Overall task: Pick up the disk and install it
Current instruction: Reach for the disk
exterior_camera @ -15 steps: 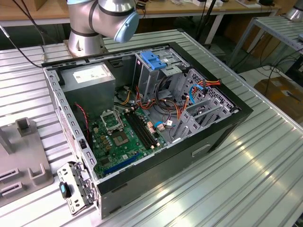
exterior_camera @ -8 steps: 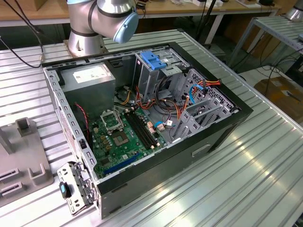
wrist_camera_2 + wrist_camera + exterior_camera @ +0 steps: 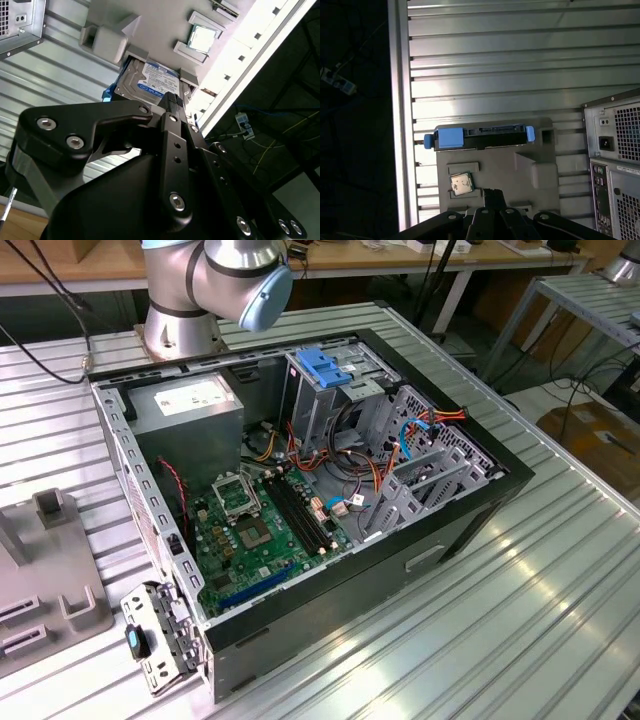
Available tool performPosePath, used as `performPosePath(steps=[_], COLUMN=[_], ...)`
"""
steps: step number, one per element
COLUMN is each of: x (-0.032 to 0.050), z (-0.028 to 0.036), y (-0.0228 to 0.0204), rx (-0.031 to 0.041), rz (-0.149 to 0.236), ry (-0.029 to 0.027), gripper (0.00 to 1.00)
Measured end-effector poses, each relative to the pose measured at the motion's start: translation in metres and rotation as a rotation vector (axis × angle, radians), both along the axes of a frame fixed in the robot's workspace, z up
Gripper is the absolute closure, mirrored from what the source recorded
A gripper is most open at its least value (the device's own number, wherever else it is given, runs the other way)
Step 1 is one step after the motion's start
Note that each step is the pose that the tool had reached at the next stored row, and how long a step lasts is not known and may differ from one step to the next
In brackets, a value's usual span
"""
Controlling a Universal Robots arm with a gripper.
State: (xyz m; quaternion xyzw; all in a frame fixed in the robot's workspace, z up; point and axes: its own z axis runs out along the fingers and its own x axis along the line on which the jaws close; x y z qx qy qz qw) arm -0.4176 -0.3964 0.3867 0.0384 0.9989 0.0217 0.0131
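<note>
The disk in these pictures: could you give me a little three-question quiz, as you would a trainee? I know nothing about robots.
1. True or false: the disk already sits inside the computer case.
2. What colour is the disk's plastic frame? A red, B blue, C yellow.
3. Fill in: on the grey holder, beside the disk, lies a small square ____.
Key: 1 false, it stands in the holder; 2 B; 3 chip.

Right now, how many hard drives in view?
1. The disk sits slotted in the grey fixture on the slatted table, seen in both wrist views. The drive bays of the open PC case may hide more.
</note>
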Motion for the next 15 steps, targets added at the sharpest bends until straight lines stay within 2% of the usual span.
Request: performPosePath(steps=[6, 7, 10, 11, 15], x=[0.0, -0.0001, 0.0, 0.0, 0.0], z=[-0.0001, -0.0006, -0.0025, -0.004, -0.0056], y=[0.0, 0.0014, 0.0062, 0.0097, 0.0189], rx=[-0.0002, -0.0031, -0.0202, -0.0331, -0.0544], rz=[0.0, 0.0, 0.0, 0.0, 0.0], ry=[0.0, -0.0001, 0.0007, 0.0029, 0.0065], gripper=[0.89, 0.89, 0.89, 0.89, 0.89])
